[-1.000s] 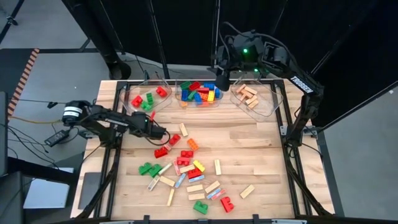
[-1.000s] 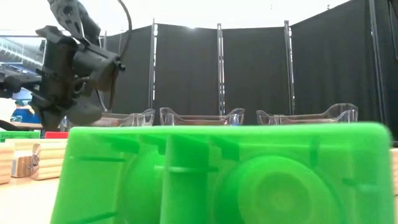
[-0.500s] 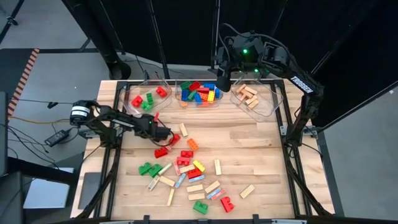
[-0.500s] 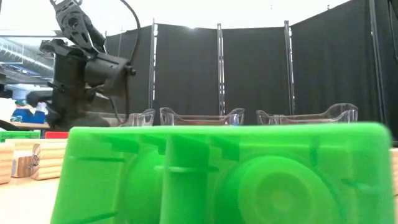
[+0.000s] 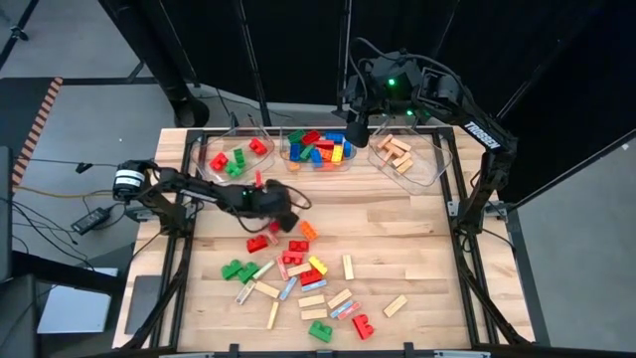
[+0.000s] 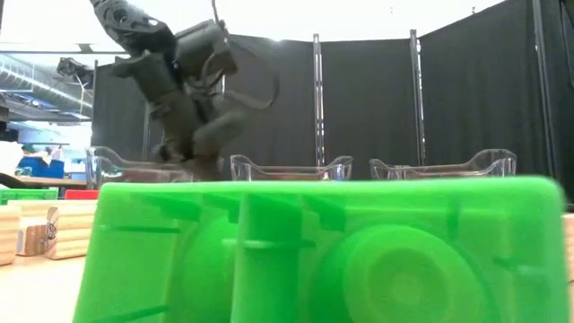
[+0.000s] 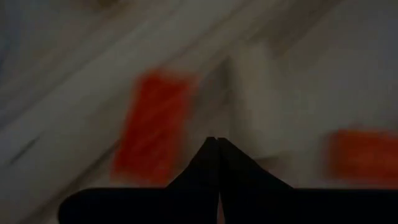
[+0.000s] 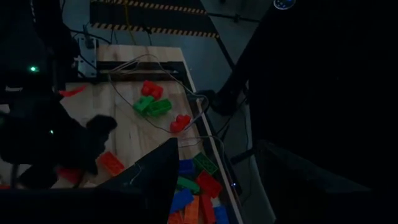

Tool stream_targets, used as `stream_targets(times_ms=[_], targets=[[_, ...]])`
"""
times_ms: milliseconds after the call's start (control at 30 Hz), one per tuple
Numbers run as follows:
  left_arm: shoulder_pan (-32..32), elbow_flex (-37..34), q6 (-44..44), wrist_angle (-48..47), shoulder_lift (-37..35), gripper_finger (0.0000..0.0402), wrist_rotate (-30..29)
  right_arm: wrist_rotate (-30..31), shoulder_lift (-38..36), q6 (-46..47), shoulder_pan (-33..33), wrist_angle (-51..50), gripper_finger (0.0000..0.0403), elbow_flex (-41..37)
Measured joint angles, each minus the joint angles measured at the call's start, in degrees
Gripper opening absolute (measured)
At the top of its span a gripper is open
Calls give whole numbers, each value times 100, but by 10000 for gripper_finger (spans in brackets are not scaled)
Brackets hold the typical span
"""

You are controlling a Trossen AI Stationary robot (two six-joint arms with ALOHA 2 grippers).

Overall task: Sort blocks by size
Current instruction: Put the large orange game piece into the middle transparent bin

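Observation:
Many small blocks lie loose on the wooden table: red, green, orange and yellow studded bricks and tan wooden bars. My left gripper hovers over the heap's far end, fingers shut and empty. In the left wrist view a red brick, a tan bar and an orange brick lie blurred below it. My right gripper waits above the bins at the far edge.
Three clear bins stand along the far edge: the left one holds red and green bricks, the middle one mixed coloured bricks, the right one tan bars. A green brick fills the low view's foreground.
My left gripper has gone toward the table's right edge, from beside the left bin to over the heap's far end, and has tipped over in the low view. The blocks have stayed where they were.

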Motion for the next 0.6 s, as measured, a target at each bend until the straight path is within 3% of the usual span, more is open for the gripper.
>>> stream_targets(times_ms=[200,400,600], targets=[[64,-8,901,152,-38,1,161,0,0,2,-2,2,224,0],[199,382,865,-393,-87,1,-426,2,0,130,-13,0,224,0],[442,567,843,-1276,-63,0,-1411,2,0,155,-13,-1,224,0]])
